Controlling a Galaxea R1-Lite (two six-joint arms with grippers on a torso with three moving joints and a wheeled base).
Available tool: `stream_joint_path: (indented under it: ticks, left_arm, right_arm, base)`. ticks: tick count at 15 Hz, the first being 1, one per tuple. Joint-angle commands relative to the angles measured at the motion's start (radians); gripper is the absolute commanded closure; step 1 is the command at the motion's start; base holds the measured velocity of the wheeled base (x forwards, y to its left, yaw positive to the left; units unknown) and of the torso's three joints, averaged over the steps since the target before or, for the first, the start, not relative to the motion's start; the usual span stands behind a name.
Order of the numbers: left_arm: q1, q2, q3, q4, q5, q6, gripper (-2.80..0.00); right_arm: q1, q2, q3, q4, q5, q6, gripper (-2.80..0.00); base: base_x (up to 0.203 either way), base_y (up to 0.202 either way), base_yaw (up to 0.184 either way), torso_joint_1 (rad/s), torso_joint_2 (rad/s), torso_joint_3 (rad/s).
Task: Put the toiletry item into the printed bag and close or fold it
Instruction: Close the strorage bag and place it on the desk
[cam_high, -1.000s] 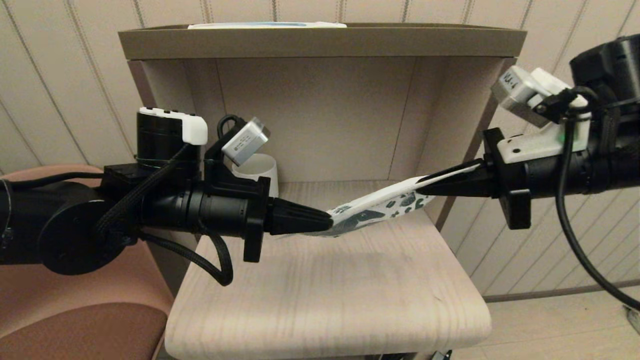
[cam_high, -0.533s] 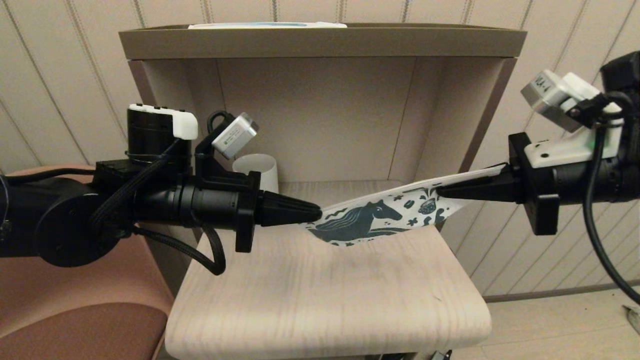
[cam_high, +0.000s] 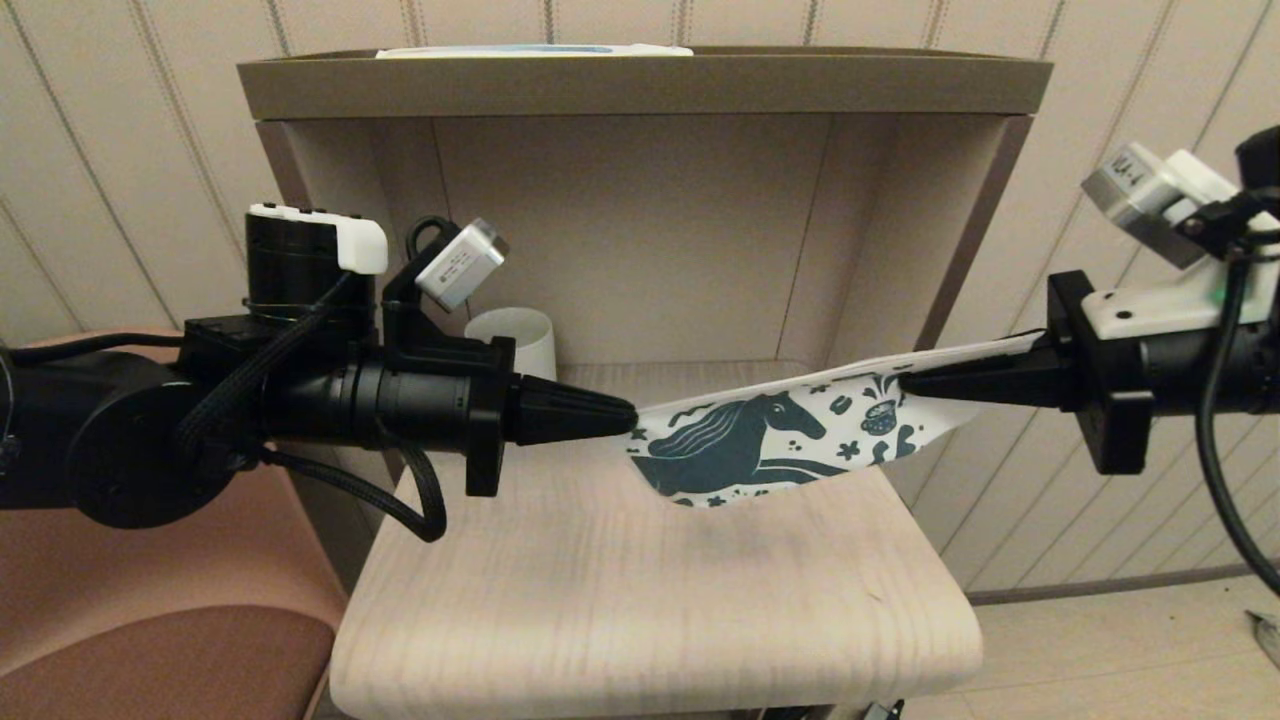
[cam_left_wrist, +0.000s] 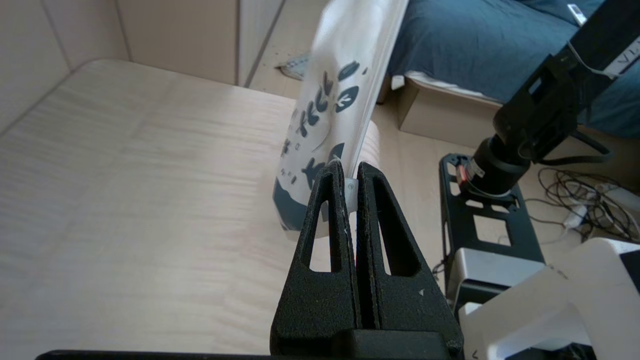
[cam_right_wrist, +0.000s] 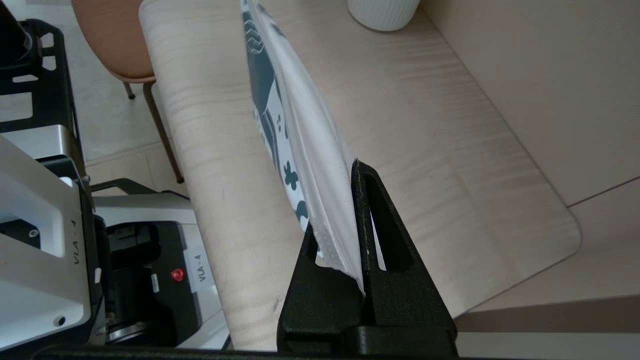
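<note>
Two claws of mine hold the printed bag (cam_high: 770, 445) off the counter (cam_high: 650, 600), stretched between them. My left claw (cam_high: 630, 422), at about nine o'clock of the bag in the head view, is clamped shut on one top corner; the left wrist view shows its fingers (cam_left_wrist: 334, 200) pinching the bag's edge with almost no gap. My right claw (cam_high: 905, 380), at about three o'clock and a little higher, is closed on the other end, with the white fabric wedged between its fingers (cam_right_wrist: 370, 210). The bag hangs upright with the dark teal horse facing me, its lower edge sagging near the counter, though I cannot tell whether it touches.

I cannot see the toiletry item anywhere: not on the counter, not in either claw. My judgement is that it may already sit inside the bag (the pouch's slight belly hints at this, no more), so insertion looks done, while closing or folding remains. The top edge runs taut between my claws, and I cannot tell whether it is sealed.

A ribbed white mug (cam_high: 515, 340) stands at the back of the counter, at roughly eleven o'clock of the bag, behind my left wrist.

Readable writing: "VLA-4" on the robot's base (cam_right_wrist: 200, 267) in the right wrist view. The bag bears only pictures.
</note>
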Motion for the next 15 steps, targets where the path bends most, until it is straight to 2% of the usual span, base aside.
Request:
stream_joint_path:
  ticks: [1,15]
  left_arm:
    - [0.012,0.003,-0.004,-0.001,-0.004,0.001,0.0]
    - [0.02,0.008,-0.018,0.007,-0.007,-0.002,0.0]
  right_arm:
    - [-0.01,-0.002,0.01,0.001,0.003,-0.004,0.0]
    - [0.003,0.012,0.041,-0.027,0.024,-0.002,0.0]
  base:
    - [0.0,0.0,0.0,0.0,0.0,0.0]
    - [0.0,0.0,0.0,0.0,0.0,0.0]
